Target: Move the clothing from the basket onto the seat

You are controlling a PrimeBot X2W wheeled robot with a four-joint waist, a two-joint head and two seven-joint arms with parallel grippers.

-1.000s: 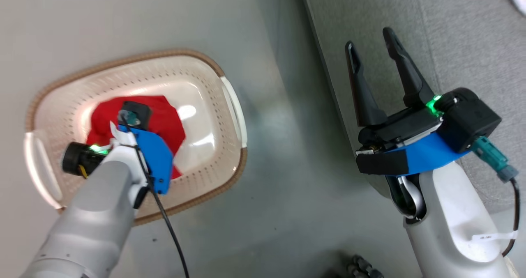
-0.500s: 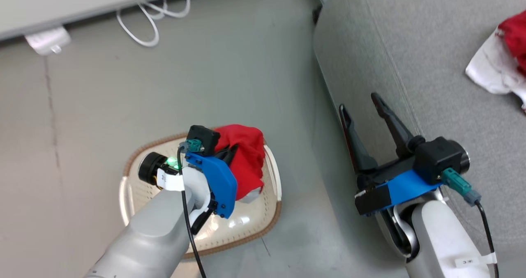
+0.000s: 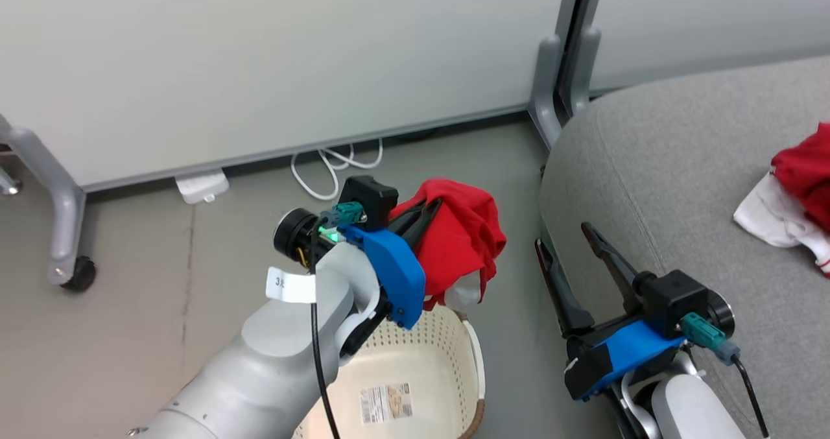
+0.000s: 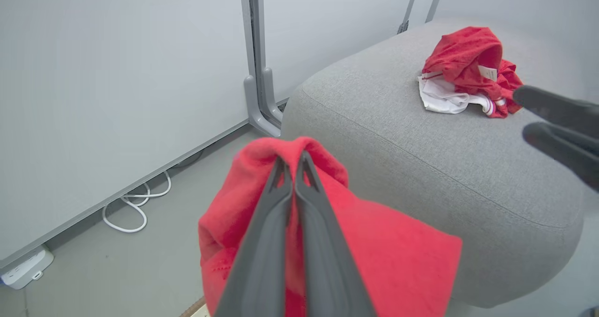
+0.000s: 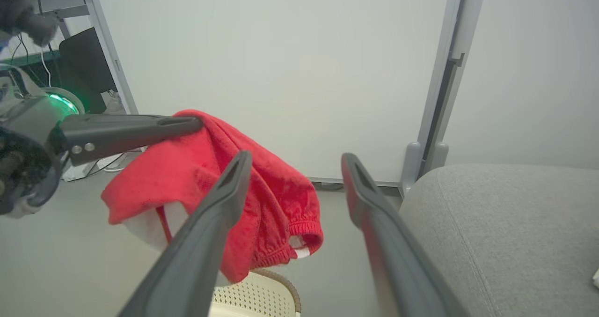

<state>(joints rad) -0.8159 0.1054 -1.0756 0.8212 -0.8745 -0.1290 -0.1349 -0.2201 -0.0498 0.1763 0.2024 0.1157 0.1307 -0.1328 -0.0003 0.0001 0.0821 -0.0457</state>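
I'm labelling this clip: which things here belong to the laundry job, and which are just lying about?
Job:
red garment, clamped in the left gripper
second garment, lying on the seat
basket

Lying about:
white cable
power strip
partition panels

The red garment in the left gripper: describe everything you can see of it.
The red garment is soft mesh-like fabric, bunched in drooping folds, with a gathered hem and a white patch at its lower edge. The left gripper has its jaws shut on its top fold; nothing else touches it. It hangs above the basket, beside the grey seat, not yet over it.
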